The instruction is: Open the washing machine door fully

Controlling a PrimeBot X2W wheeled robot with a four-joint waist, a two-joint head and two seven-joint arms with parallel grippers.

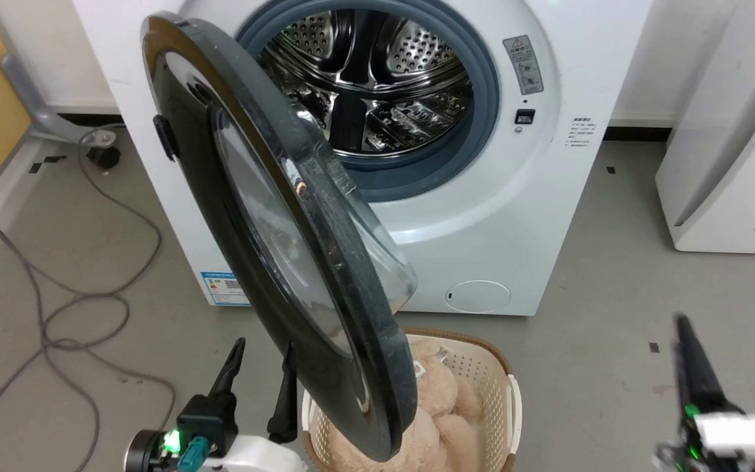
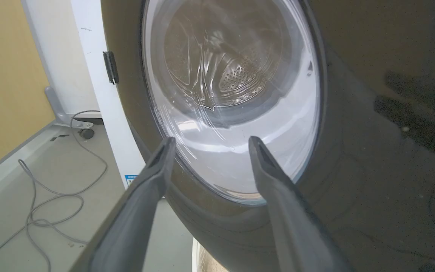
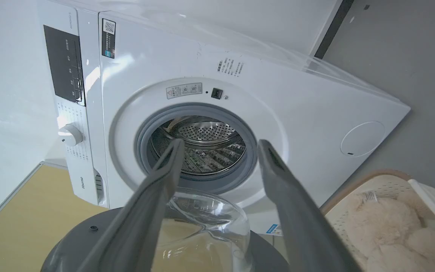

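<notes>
In the head view, the washing machine door stands well off the front of the washing machine, hinged on the view's left and turned almost edge-on to the camera. The steel drum is partly uncovered. The task looks partly done: the latch is free and the door is roughly halfway round, but it seems to have more swing left towards the hinge side before it counts as fully open. The door's lower rim hangs over a basket holding a plush toy. The left hand rises at the lower left on the glossy outer side of the door, just beside its lower edge, fingers spread. The right hand sits at the lower right, well apart from the door, and its state cannot be told from here.

In the left wrist view, the left hand points at the door's outer face, its spread fingers framing the lower part of the glass window with nothing between them. Whether the tips touch the door cannot be told.

In the right wrist view, the right hand is spread and empty and aims at the drum opening, above the door's matte inner face, clear of it
</notes>
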